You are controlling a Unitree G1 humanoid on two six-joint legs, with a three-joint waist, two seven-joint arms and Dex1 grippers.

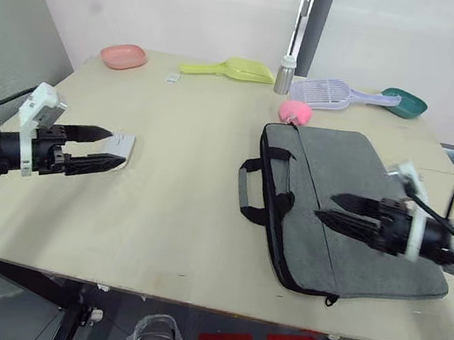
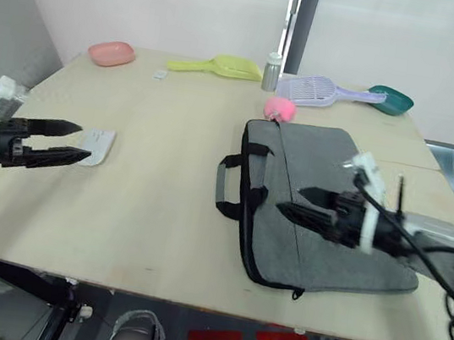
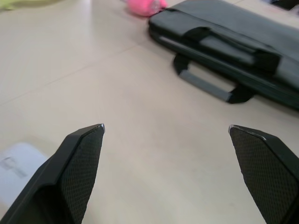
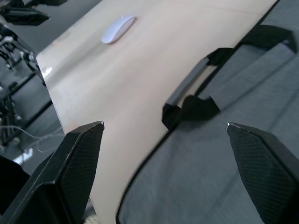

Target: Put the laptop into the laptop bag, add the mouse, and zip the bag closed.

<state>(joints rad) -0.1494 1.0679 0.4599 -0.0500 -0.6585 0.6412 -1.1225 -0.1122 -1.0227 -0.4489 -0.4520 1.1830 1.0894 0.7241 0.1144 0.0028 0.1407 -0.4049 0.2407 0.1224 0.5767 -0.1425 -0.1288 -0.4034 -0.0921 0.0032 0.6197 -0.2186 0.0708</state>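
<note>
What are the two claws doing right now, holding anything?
Left claw: open, empty, by the mouse.
Right claw: open, empty, over the laptop bag.

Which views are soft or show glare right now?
Left wrist view: the laptop bag and pink plush toy look soft, the left claw fingertips crisper. Right wrist view: a bright sheen along the table edge; the mouse reads clearly. Head views: even light, no strong glare.
</note>
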